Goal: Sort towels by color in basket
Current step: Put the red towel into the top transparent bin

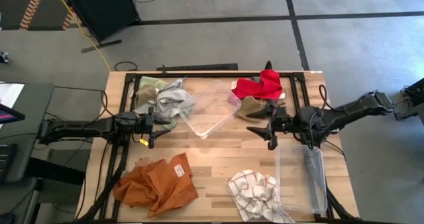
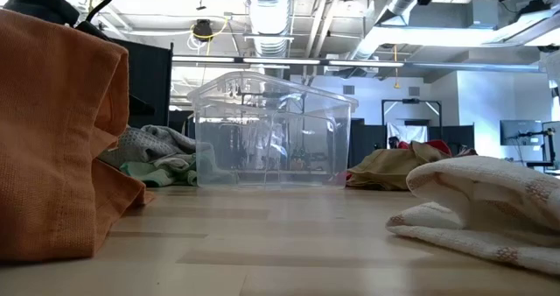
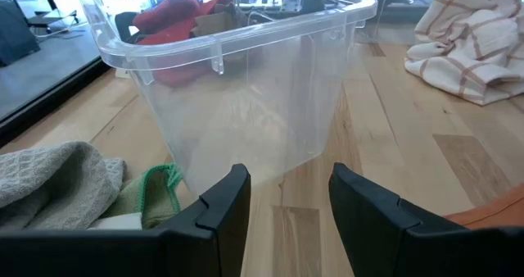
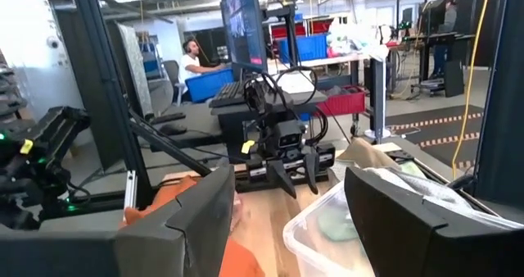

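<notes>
Both grippers hover open over the table and touch nothing. My left gripper is left of the central clear bin, pointing at it. My right gripper is right of that bin, facing the left arm. The grey towel and pale green towel lie heaped at the far left. At the far right, the red towel lies against the tan-brown towel. The rust-orange towel and the white checked towel lie crumpled near the near edge.
A second clear bin stands at the near right, beside the checked towel and under the right arm. Bare wood shows between the two grippers and the near towels. Beyond the table are desks, monitors and a seated person.
</notes>
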